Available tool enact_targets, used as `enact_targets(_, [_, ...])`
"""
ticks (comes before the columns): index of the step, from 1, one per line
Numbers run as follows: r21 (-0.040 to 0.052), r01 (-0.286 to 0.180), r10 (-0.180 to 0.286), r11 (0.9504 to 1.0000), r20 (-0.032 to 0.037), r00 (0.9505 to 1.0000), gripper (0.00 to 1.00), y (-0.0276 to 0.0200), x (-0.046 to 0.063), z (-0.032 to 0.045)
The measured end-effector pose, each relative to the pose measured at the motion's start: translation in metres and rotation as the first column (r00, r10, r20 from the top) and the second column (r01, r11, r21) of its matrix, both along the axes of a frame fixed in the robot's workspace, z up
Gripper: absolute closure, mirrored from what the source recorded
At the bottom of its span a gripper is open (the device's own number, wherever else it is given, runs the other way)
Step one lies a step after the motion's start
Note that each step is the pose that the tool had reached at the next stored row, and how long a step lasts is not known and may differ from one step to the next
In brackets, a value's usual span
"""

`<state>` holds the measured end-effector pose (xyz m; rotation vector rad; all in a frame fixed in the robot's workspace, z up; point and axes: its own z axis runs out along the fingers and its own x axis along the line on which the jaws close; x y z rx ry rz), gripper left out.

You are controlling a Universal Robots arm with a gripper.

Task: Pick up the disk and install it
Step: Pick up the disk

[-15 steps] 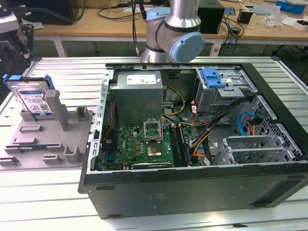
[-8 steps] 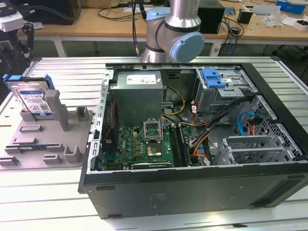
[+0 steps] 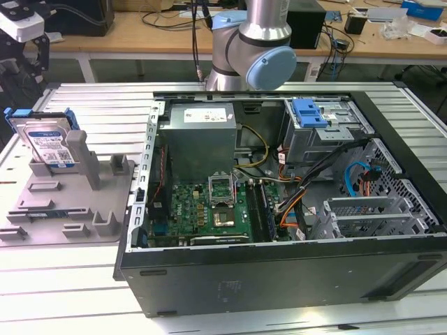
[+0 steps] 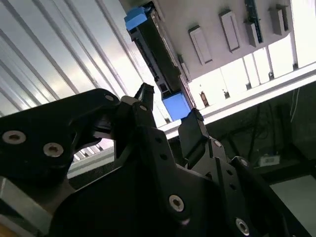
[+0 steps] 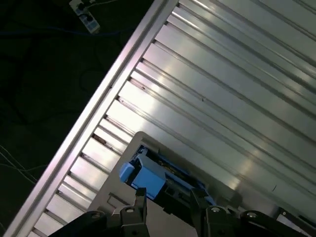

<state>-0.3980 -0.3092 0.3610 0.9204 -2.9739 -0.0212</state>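
Disk (image 3: 47, 143): one in the exterior view, standing on edge in the grey fixture (image 3: 77, 209) at the exterior view's left. It sits on the slatted table (image 3: 84, 293), well apart from the one open PC case (image 3: 279, 272). Silver body, white-and-blue label, blue carrier rail around it; label print too small to read. One blue bracket (image 3: 311, 112) atop the drive cage.

Second wrist view: gripper (image 4: 169, 106) part open, two black fingers (image 4: 195, 131) either side of the disk's (image 4: 155, 49) blue rail end, gripping nothing.

First wrist view: one disk (image 5: 148, 177) just off the gripper (image 5: 168, 197), jaws apart. Grey fixture (image 5: 139, 137) edge around it, table slats (image 5: 222, 74) beyond.
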Motion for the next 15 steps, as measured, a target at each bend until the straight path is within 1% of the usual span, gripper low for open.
enact_targets(2, [0.0, -0.037, 0.037, 0.9993, -0.0001, 0.9993, 0.52, 0.0, 0.0, 0.0])
enact_targets(4, [0.0, -0.094, 0.094, 0.9956, -0.0001, 0.9956, 0.52, 0.0, 0.0, 0.0])
enact_targets(5, [0.0, -0.133, 0.133, 0.9911, 0.0, 0.9911, 0.52, 0.0, 0.0, 0.0])
enact_targets(6, [0.0, -0.152, 0.152, 0.9884, -0.0001, 0.9884, 0.52, 0.0, 0.0, 0.0])
enact_targets(7, [0.0, -0.18, 0.18, 0.9837, 0.0, 0.9837, 0.52, 0.0, 0.0, 0.0])
enact_targets(8, [0.0, -0.223, 0.223, 0.9748, -0.0001, 0.9748, 0.52, 0.0, 0.0, 0.0])
enact_targets(9, [-0.0001, -0.248, 0.248, 0.9689, 0.0, 0.9689, 0.52, 0.0, 0.0, 0.0])
enact_targets(10, [0.0, -0.265, 0.265, 0.9644, -0.0001, 0.9644, 0.52, 0.0, 0.0, 0.0])
enact_targets(11, [-0.0002, -0.3, 0.3, 0.954, -0.0001, 0.954, 0.52, 0.0, -0.0001, 0.0])
enact_targets(12, [-0.0004, -0.325, 0.325, 0.9456, -0.0002, 0.9456, 0.52, 0.0, -0.0001, 0.0])
enact_targets(13, [-0.0005, -0.342, 0.342, 0.9398, -0.0002, 0.9398, 0.52, 0.0, -0.0002, 0.0])
enact_targets(15, [-0.0005, -0.377, 0.377, 0.9262, -0.0003, 0.9262, 0.52, 0.0, -0.0003, 0.0001])
